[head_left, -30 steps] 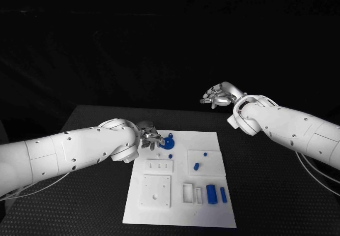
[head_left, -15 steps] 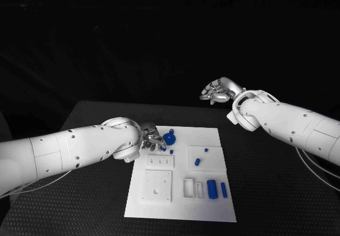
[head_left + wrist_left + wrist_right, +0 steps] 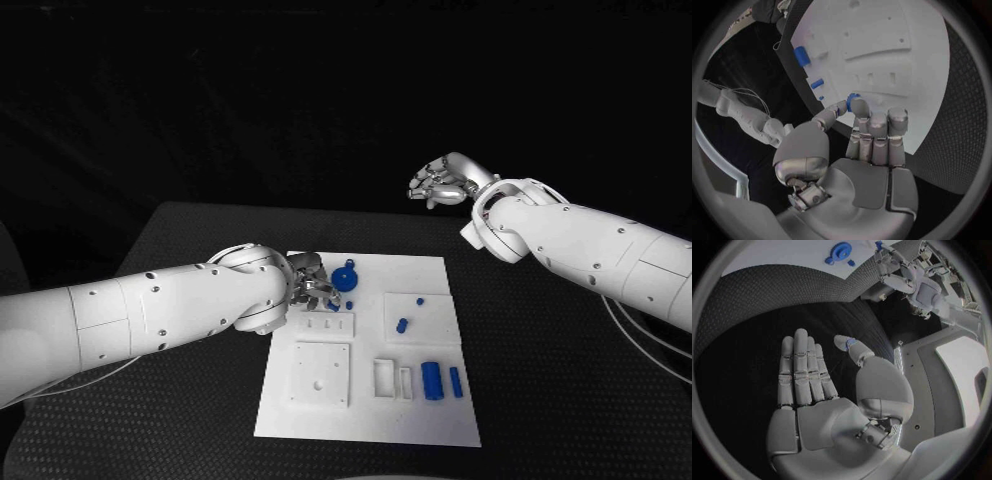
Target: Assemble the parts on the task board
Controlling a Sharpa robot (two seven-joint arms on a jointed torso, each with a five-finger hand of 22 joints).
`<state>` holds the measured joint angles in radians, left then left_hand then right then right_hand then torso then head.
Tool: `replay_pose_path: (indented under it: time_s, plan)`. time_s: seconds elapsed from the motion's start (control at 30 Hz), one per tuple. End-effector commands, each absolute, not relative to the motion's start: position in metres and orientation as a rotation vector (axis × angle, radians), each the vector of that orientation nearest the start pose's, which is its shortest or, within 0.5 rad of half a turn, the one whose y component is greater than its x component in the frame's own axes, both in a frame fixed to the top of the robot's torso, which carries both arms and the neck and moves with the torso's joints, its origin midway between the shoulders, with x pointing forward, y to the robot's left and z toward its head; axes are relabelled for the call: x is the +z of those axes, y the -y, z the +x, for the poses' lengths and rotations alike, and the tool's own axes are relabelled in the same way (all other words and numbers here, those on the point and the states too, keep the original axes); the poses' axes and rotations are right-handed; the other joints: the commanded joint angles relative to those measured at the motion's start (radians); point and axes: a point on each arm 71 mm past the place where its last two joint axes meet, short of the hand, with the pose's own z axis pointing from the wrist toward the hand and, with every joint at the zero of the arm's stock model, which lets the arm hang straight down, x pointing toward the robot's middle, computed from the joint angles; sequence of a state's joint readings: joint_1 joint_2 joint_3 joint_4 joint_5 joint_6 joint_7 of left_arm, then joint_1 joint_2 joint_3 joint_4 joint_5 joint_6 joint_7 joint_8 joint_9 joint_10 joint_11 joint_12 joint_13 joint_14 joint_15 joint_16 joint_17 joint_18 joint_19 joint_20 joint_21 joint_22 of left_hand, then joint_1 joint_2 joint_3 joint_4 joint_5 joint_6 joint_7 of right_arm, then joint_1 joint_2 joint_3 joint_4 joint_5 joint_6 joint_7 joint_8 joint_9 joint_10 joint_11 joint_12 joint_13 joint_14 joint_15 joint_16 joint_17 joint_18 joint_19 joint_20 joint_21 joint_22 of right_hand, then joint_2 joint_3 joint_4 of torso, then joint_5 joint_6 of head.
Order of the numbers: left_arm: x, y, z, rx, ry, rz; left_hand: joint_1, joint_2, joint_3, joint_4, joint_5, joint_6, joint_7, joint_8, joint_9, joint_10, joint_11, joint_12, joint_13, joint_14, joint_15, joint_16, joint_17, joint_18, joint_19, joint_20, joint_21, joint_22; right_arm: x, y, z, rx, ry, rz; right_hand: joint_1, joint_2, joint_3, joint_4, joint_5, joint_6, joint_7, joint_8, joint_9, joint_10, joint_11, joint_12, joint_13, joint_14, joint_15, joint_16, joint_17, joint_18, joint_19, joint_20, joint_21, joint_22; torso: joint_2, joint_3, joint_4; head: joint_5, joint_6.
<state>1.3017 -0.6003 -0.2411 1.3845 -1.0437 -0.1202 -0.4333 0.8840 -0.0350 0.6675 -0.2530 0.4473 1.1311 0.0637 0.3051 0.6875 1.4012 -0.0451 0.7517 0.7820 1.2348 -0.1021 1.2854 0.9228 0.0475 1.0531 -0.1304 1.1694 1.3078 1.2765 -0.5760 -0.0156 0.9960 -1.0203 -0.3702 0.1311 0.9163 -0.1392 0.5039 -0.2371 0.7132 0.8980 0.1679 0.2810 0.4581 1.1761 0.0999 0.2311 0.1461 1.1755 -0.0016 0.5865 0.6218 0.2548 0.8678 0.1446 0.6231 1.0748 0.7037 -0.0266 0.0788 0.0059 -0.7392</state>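
Note:
The white task board (image 3: 433, 400) lies in the middle of the black table. A round blue part (image 3: 346, 277) lies near the board's far left corner, and it also appears as the round blue part (image 3: 839, 252) and the round blue part (image 3: 856, 101). My left hand (image 3: 310, 285) hovers at the board's left edge just beside that part, pinching a small blue part between thumb and index finger. A small blue peg (image 3: 348, 305) lies close by. My right hand (image 3: 443, 185) is raised beyond the board's far right, palm flat, fingers together and empty.
Two blue cylinders (image 3: 440, 382) lie at the board's near right beside a white frame (image 3: 384, 378). A blue peg (image 3: 401, 325) and a smaller blue peg (image 3: 418, 300) sit on a raised square. A slotted plate (image 3: 326, 322) and a holed plate (image 3: 319, 375) lie on the left.
The camera has shifted. My left hand has slid a little toward me along the board's left edge. My right hand has hardly moved. The other parts lie where they were.

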Motion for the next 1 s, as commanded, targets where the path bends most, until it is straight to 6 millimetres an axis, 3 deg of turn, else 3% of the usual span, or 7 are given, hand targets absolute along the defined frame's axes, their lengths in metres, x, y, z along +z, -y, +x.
replay_pose_path:
  time_s: [0.03, 0.17, 0.4, 0.63, 1.0]
  plan:
    - [-0.236, -0.138, 0.496, -0.486, -2.114, -0.086, 0.018, -0.009, 0.027, -0.007, 0.004, 0.065, -0.057, -0.002, 0.078, 0.035, -0.06, 0.007, 0.003, 0.098, -0.109, 0.006, -0.001, 0.072, 0.046, -0.148, 0.006, 0.019, -0.155, 0.221, 0.586, 0.762, -1.509, 0.218, 0.009, -0.001, 0.006, -0.001, 0.007, -0.003, 0.005, 0.003, -0.002, 0.005, 0.0, -0.005, -0.001, 0.0, 0.005, -0.004, 0.002, 0.007, -0.008, 0.003, -0.006, 0.002, 0.0, -0.0004, 0.0012, 0.0, 0.001]
    - [-0.239, -0.139, 0.494, -0.486, -2.132, -0.083, 0.025, -0.016, 0.025, -0.001, -0.014, 0.07, -0.058, -0.002, 0.08, 0.034, -0.06, 0.012, 0.006, 0.096, -0.109, 0.011, -0.003, 0.073, 0.044, -0.147, 0.009, 0.018, -0.155, 0.22, 0.586, 0.763, -1.511, 0.214, 0.011, -0.001, 0.008, 0.0, 0.016, -0.003, 0.005, 0.004, -0.003, 0.006, 0.0, -0.007, -0.002, 0.0, 0.005, -0.006, 0.003, 0.007, -0.008, 0.003, -0.006, 0.003, 0.0, 0.0003, 0.0002, 0.002, 0.003]
    - [-0.246, -0.141, 0.491, -0.483, -2.148, -0.093, 0.029, -0.023, 0.017, 0.014, -0.05, 0.089, -0.059, 0.002, 0.086, 0.034, -0.059, 0.02, 0.008, 0.094, -0.107, 0.02, -0.01, 0.073, 0.038, -0.144, 0.014, 0.018, -0.155, 0.22, 0.586, 0.762, -1.514, 0.215, 0.016, 0.0, 0.014, -0.001, 0.024, -0.003, 0.005, 0.005, -0.005, 0.007, 0.0, -0.01, -0.002, -0.001, 0.006, -0.008, 0.005, 0.007, -0.009, 0.004, -0.008, 0.004, 0.001, -0.0015, -0.0001, 0.0, -0.001]
    - [-0.251, -0.142, 0.489, -0.48, -2.176, -0.103, 0.033, -0.028, 0.013, 0.023, -0.076, 0.107, -0.063, 0.008, 0.094, 0.035, -0.062, 0.028, 0.008, 0.094, -0.109, 0.03, -0.015, 0.074, 0.033, -0.143, 0.018, 0.018, -0.156, 0.22, 0.586, 0.761, -1.516, 0.216, 0.018, 0.0, 0.016, -0.001, 0.028, -0.004, 0.005, 0.005, -0.006, 0.007, 0.001, -0.012, -0.003, -0.001, 0.006, -0.01, 0.005, 0.007, -0.01, 0.004, -0.009, 0.005, 0.001, -0.0008, -0.0006, 0.003, -0.008]
    - [-0.257, -0.145, 0.487, -0.469, -2.204, -0.109, 0.033, -0.024, 0.012, 0.023, -0.054, 0.115, -0.065, 0.01, 0.099, 0.033, -0.062, 0.037, 0.009, 0.088, -0.109, 0.042, -0.019, 0.072, 0.02, -0.139, 0.02, 0.018, -0.156, 0.219, 0.586, 0.763, -1.519, 0.215, 0.018, -0.001, 0.019, 0.0, 0.031, -0.004, 0.006, 0.005, -0.007, 0.007, 0.001, -0.014, -0.004, -0.003, 0.007, -0.012, 0.006, 0.007, -0.012, 0.005, -0.01, 0.006, 0.0, -0.001, -0.0016, 0.006, -0.017]
